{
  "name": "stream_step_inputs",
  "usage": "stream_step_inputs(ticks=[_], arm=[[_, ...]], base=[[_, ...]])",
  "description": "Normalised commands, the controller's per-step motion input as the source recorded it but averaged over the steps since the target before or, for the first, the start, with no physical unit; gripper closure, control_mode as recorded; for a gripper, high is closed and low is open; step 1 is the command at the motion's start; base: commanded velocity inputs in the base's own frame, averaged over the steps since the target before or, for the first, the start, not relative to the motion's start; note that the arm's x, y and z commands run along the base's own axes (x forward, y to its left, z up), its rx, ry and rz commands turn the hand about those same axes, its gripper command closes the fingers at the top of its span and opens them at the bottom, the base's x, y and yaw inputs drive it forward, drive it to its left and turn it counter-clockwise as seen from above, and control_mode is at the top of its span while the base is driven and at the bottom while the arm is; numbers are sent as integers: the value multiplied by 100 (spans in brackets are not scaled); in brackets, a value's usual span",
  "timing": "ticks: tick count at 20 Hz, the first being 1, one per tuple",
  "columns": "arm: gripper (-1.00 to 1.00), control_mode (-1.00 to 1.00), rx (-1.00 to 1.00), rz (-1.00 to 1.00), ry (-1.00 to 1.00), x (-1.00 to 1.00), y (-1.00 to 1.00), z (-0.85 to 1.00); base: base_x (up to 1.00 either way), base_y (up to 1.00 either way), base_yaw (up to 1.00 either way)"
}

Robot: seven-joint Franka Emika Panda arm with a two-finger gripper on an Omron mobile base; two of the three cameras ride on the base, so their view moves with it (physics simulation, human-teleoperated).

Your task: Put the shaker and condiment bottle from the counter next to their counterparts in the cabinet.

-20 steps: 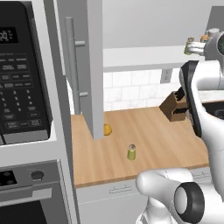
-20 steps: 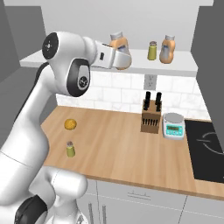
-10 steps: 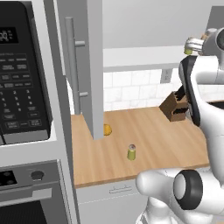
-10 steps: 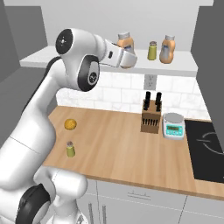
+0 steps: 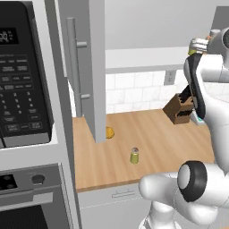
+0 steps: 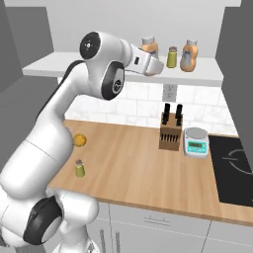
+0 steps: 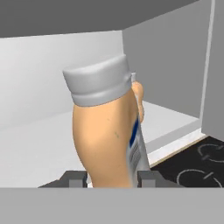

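In the hand view the gripper (image 7: 109, 177) sits at the bottom centre, its two dark fingertips (image 7: 75, 177) pressed against either side of the condiment bottle (image 7: 107, 140) — the orange body and pale cap rise between them through the middle of the frame. In the right base view that bottle (image 6: 149, 48) peeks out at upper centre, behind the white hand, over the cabinet's white shelf (image 6: 74, 66).

Just right of it on the same shelf stand the counterparts: a yellow-green shaker (image 6: 172, 57) and, beside that, a fatter orange bottle (image 6: 188, 55).

The shaker (image 6: 79, 168) still to be moved stands upright on the wooden worktop (image 6: 133, 163) at lower left of the right base view, near the front edge; in the left base view it is just below centre (image 5: 134, 155). A small orange fruit (image 6: 79, 140) lies behind it — apart, nearer the wall. The cabinet door (image 5: 91, 67) hangs open in the upper left of the left base view.
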Motion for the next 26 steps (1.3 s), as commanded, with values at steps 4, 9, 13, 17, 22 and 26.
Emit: stream_step_inputs(ticks=[4,9,13,17,22,26], arm=[[100,-100,1,6,0,36,-2,-15],[100,-100,3,4,1,35,-11,-6],[100,-100,1,1,0,29,-7,-1],[100,-100,0,0,0,21,-6,-5],[100,-100,0,0,0,18,-11,-20],[100,-100,0,0,0,26,-9,-15]], base=[[0,0,0],[0,0,0],[0,0,0],[0,0,0],[0,0,0],[0,0,0]])
